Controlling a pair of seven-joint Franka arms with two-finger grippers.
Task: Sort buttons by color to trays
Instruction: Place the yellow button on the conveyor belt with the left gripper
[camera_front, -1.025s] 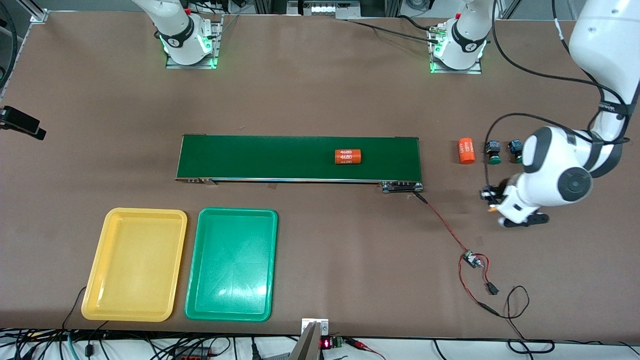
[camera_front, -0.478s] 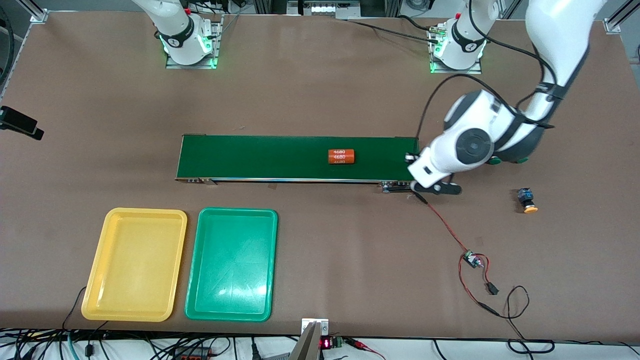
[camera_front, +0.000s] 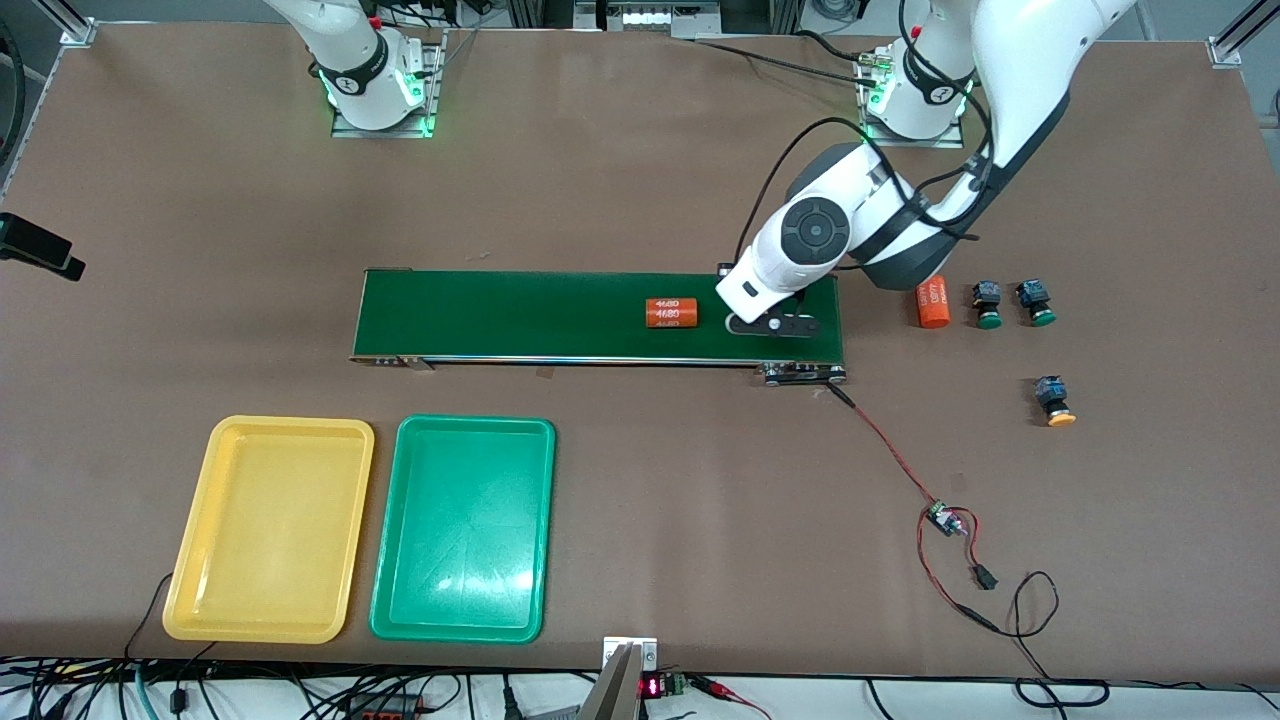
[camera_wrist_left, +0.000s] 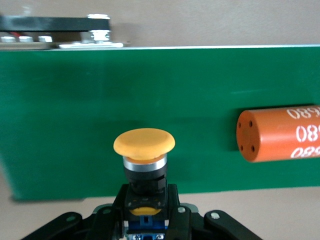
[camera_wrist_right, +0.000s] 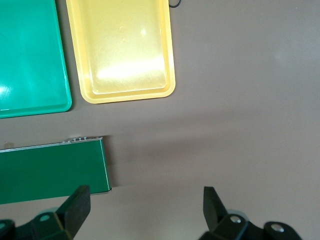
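Both trays, yellow (camera_front: 268, 528) and green (camera_front: 462, 528), hold nothing; left gripper (camera_wrist_left: 146, 220) clamps a yellow-capped button (camera_wrist_left: 144, 159) over the conveyor belt (camera_front: 520, 315), right gripper (camera_wrist_right: 145, 210) waits agape, three buttons unsorted.

High front camera faces the bases; both wrist cameras look down, sharing the conveyor belt (camera_front: 560, 315) (camera_wrist_left: 150, 100) (camera_wrist_right: 50, 167)
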